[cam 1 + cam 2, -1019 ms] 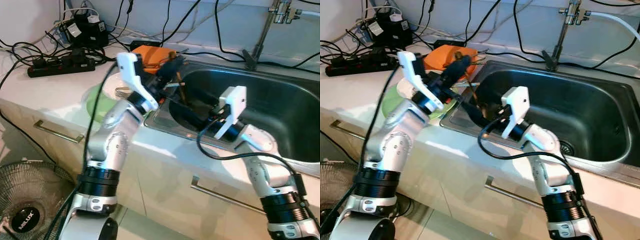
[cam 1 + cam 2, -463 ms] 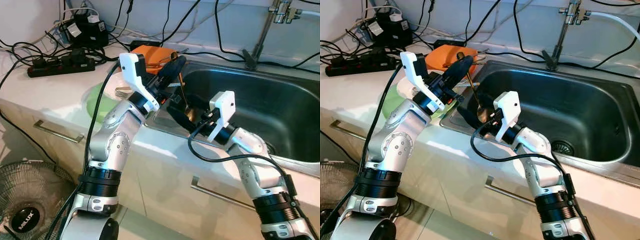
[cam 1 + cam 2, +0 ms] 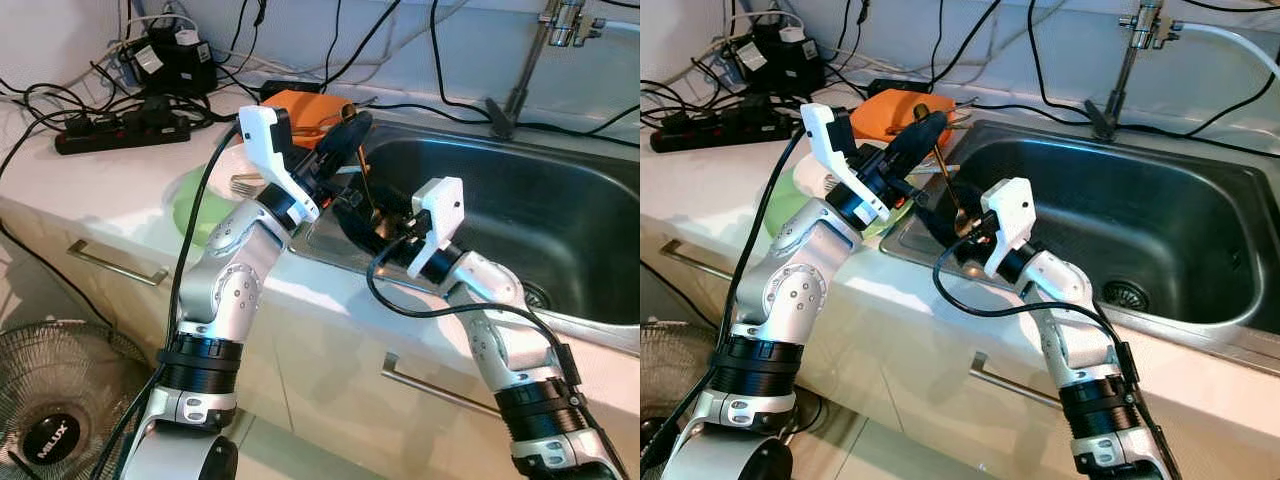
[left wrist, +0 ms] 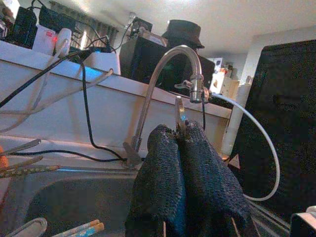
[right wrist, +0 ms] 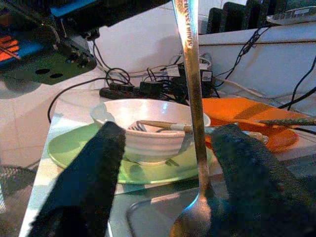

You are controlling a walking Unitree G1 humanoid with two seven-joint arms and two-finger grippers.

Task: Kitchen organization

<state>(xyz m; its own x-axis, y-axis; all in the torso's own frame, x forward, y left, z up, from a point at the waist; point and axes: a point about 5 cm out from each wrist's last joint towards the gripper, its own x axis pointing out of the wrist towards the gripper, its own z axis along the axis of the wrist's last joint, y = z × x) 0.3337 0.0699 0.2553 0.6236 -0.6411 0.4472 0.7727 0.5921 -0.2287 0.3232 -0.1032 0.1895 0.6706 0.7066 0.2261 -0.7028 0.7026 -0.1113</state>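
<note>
- The spoon [image 5: 193, 108] hangs bowl-down over the near left corner of the sink [image 3: 560, 215], its handle pinched at the top between the closed fingers of the left gripper [image 3: 923, 128]
- The right gripper [image 5: 163, 163] sits low at the spoon's bowl, its fingers spread apart on either side of the shaft, not yet closed on it
- Just beside the sink on the counter [image 3: 110, 180] stands a white bowl [image 5: 148, 126] with cutlery in it, resting on a green plate [image 5: 79, 153]; an orange plate [image 5: 247, 116] with chopsticks lies behind
- As a judgement, the tidying looks midway: the spoon is lifted but not yet put down anywhere, and a hand-over between grippers seems to be starting
- More chopsticks [image 4: 81, 228] lie on the bowl, still to be sorted
- Where the spoon should end up cannot be told, and the arms hide the sink's left corner
</note>
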